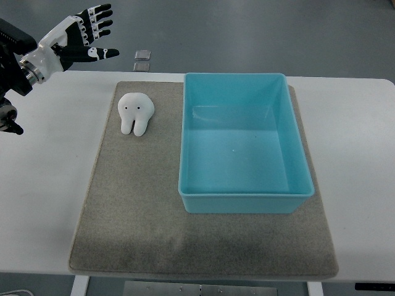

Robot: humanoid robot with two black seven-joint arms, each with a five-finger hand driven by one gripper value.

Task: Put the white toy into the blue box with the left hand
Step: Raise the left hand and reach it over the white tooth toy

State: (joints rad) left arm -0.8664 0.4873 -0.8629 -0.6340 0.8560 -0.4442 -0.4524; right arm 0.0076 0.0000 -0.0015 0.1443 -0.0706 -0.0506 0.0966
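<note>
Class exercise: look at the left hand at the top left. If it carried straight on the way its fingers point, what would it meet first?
Probably nothing. The left hand, open, points right, beyond the table's far edge. The white toy and blue box lie nearer the robot, off that line, though depth is unclear.

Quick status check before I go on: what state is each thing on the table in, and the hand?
white toy: lying on the mat, left of the box, not held.
blue box: upright on the mat, open-topped, nothing inside.
grey mat: flat on the table, under both toy and box.
left hand: raised beyond the table's far left corner, fingers spread, holding nothing.
right hand: not in view.
</note>
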